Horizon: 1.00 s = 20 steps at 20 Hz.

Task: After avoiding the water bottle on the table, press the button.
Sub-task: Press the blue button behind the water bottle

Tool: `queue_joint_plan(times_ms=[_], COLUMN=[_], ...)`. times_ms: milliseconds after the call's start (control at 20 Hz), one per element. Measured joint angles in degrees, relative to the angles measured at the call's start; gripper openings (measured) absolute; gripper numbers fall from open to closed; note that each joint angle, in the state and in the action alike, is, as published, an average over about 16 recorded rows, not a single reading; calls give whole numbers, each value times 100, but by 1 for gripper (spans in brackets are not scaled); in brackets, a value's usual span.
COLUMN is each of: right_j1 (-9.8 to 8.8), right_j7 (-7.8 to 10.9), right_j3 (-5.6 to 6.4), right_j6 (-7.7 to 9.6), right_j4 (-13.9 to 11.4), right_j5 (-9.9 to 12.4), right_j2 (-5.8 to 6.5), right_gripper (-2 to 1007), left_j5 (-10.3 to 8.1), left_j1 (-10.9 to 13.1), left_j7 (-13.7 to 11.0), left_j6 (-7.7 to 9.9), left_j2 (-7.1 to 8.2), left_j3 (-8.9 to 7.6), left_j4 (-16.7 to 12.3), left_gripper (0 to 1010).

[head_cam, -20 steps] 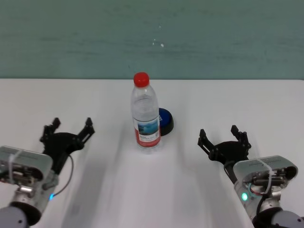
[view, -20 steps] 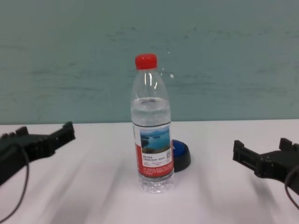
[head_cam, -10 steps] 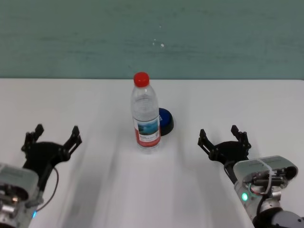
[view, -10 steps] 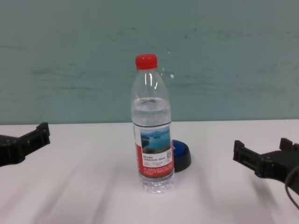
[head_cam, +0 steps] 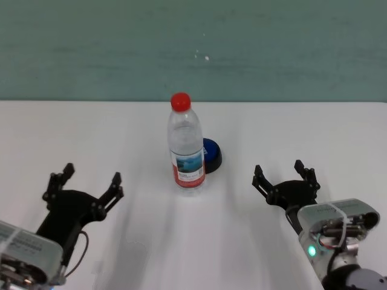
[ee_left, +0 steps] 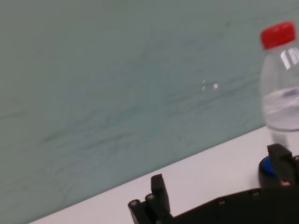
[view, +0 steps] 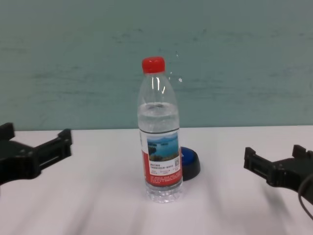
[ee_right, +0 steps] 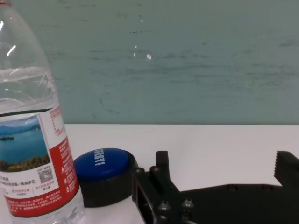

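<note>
Head view: the water bottle (head_cam: 186, 147) is standing upright mid-bench (head_cam: 290, 127), hiding part of the button (head_cam: 211, 152) just behind it. My left gripper (head_cam: 84, 187) and right gripper (head_cam: 285, 176) are flanking it, jaws spread wide and holding nothing.

Right wrist view: the button's right side is lying unobstructed, so I am judging an approach from that side, arcing behind the bottle, the safest.

Chest view: open bench is lying on both sides of the bottle.
</note>
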Motion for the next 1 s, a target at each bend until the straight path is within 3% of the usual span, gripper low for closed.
queue_joint_plan(times_ms=[300, 700, 1000], right_j1=[0, 0, 0], right_j7=[0, 0, 0], right_j3=[0, 0, 0], right_j6=[0, 0, 0], right_j4=[0, 0, 0], right_j5=[0, 0, 0], right_j2=[0, 0, 0], right_gripper=[1004, 1004, 1004], left_j5=[189, 421, 489], left_j1=[-132, -559, -855], left_j7=[-263, -614, -806], left_j6=[-170, -334, -461], left_j2=[9, 51, 126], left_j3=[194, 476, 618], left_j4=[181, 747, 1099], left_gripper=[1000, 1000, 1000])
